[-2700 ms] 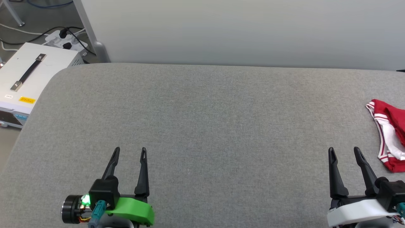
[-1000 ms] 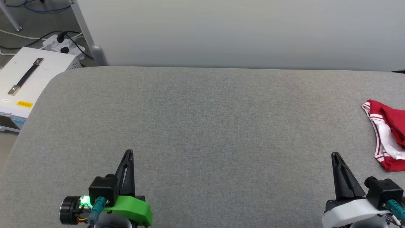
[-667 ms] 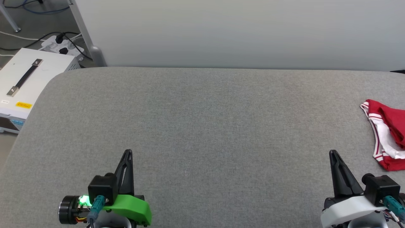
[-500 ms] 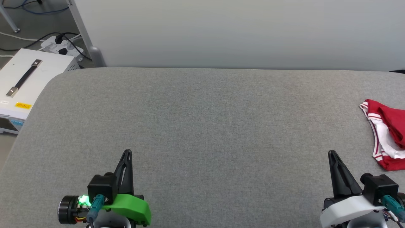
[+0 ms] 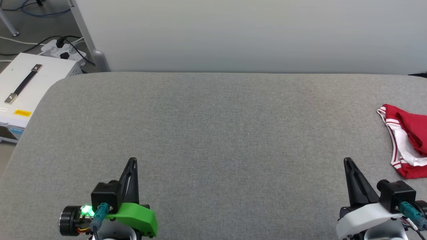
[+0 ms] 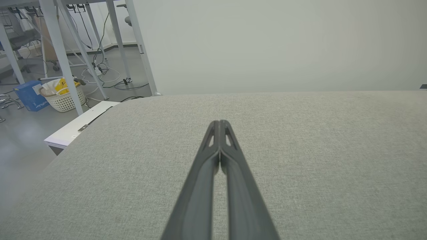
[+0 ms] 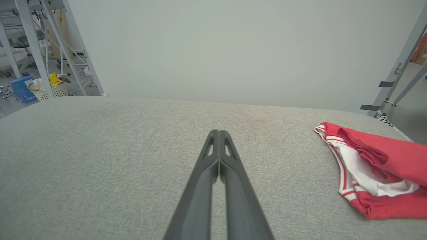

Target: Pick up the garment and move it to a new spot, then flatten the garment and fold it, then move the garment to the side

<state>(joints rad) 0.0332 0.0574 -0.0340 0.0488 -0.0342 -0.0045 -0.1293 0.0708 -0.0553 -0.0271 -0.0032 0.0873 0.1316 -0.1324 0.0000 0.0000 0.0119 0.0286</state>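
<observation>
Red garment (image 5: 413, 131) lies bunched right of your right claw (image 5: 347, 160), not touching: awaiting pickup or already set aside. Left claw (image 5: 132, 160) and right both pressed together, empty, likely parked.

The left gripper (image 5: 132, 161) sits low on the robot's left side, its long dark jaws pressed together into a single point aimed straight ahead. Its wrist wears a green shell (image 5: 136, 217), with a small green light (image 5: 87, 210) glowing beside it. The right gripper (image 5: 347, 161) mirrors it well apart on the other side, jaws likewise closed tip to tip, above a white shell (image 5: 367, 216).
</observation>
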